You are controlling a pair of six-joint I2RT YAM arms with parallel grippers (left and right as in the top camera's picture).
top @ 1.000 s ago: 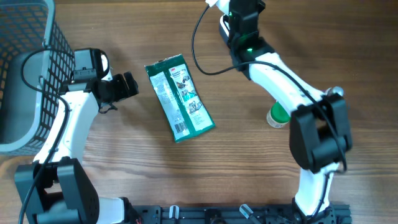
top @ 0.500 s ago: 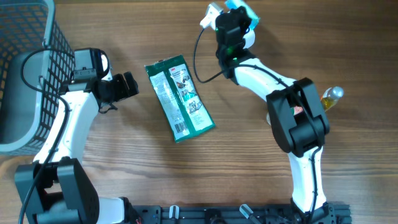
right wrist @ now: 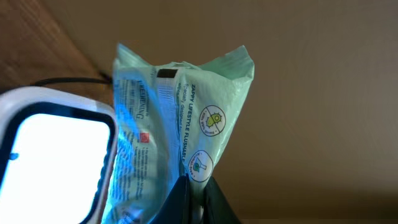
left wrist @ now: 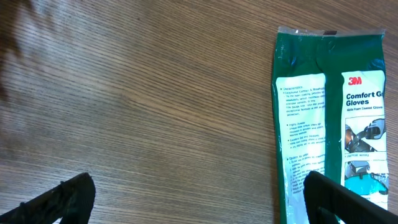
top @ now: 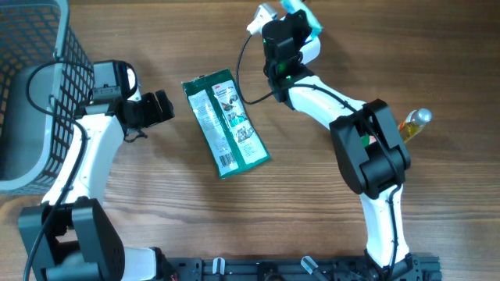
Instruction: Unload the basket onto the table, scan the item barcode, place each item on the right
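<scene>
Pinching the pale mint-green plastic wipes pack [right wrist: 186,106] by one edge, the right gripper [right wrist: 189,200] is clamped shut on it, holding it just beside the glowing white scanner window [right wrist: 56,155] at the far side of the wooden table [left wrist: 155,93]. The left gripper [left wrist: 196,186] hangs spread wide and empty near the flat dark green gloves packet [left wrist: 329,124].
</scene>
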